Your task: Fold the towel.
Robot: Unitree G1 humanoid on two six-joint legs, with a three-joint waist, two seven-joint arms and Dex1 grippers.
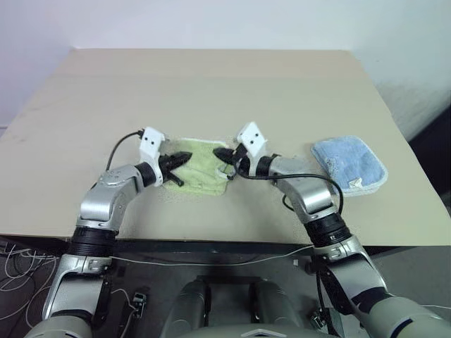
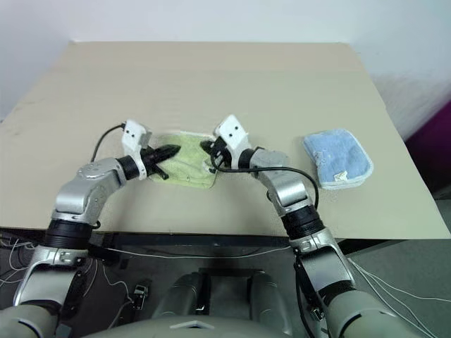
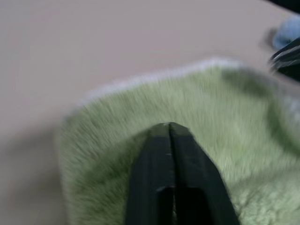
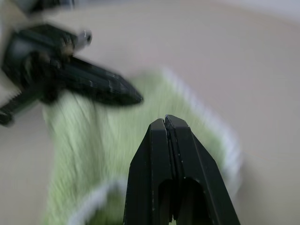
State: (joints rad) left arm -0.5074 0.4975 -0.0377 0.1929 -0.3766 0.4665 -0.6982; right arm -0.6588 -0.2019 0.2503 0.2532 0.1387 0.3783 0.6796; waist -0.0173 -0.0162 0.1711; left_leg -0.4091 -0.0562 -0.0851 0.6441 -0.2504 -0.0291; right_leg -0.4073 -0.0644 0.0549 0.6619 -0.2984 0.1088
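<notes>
Towel (image 1: 201, 165) lies on the counter (image 1: 211, 84), near its front edge. Left gripper (image 1: 184, 157) and right gripper (image 1: 218, 153) hover over it from opposite sides, both pinched closed, holding nothing. Blue towel (image 1: 350, 163) well to the right.

Towel (image 3: 225, 154) blurred in wrist views, near end cut off; blue towel (image 3: 288, 33) just a smear.

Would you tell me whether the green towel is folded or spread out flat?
Folded: the towel lies as a compact, layered bundle on the table, not long and flat.
</notes>
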